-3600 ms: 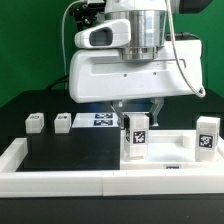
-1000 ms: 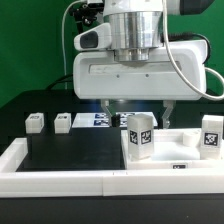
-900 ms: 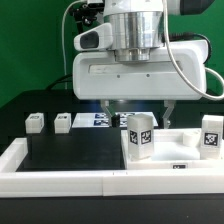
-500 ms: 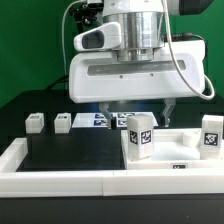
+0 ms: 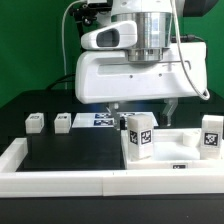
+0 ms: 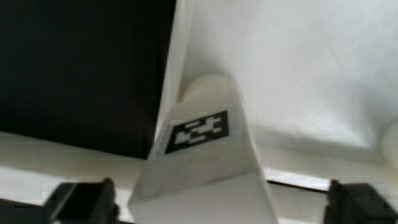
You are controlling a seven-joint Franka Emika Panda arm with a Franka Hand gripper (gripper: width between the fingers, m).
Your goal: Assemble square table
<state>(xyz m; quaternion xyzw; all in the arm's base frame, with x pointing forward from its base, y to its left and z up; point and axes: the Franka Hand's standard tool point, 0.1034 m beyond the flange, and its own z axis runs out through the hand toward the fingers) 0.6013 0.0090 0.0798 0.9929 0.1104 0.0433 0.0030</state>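
Observation:
The white square table top [image 5: 168,150] lies flat at the exterior view's right. One chunky white leg [image 5: 138,136] with a black-and-white tag stands upright on it, and a second tagged leg [image 5: 207,136] stands at its right corner. Two more legs [image 5: 35,122] [image 5: 62,122] rest on the black surface at the left. My gripper [image 5: 142,107] hangs over the first leg. In the wrist view that leg [image 6: 201,130] rises between my gripper [image 6: 222,205]'s dark fingers [image 6: 80,200], with a gap on each side. The jaws stand open, touching nothing.
The marker board [image 5: 100,120] lies to the right of the loose legs. Long white rim bars [image 5: 60,182] edge the black surface at the front and left. The arm's wide white hand body [image 5: 140,75] hides the area behind the table top.
The hand has shifted slightly toward the exterior view's right over the leg. The table top and its two legs have shifted slightly right, and the first leg has turned.

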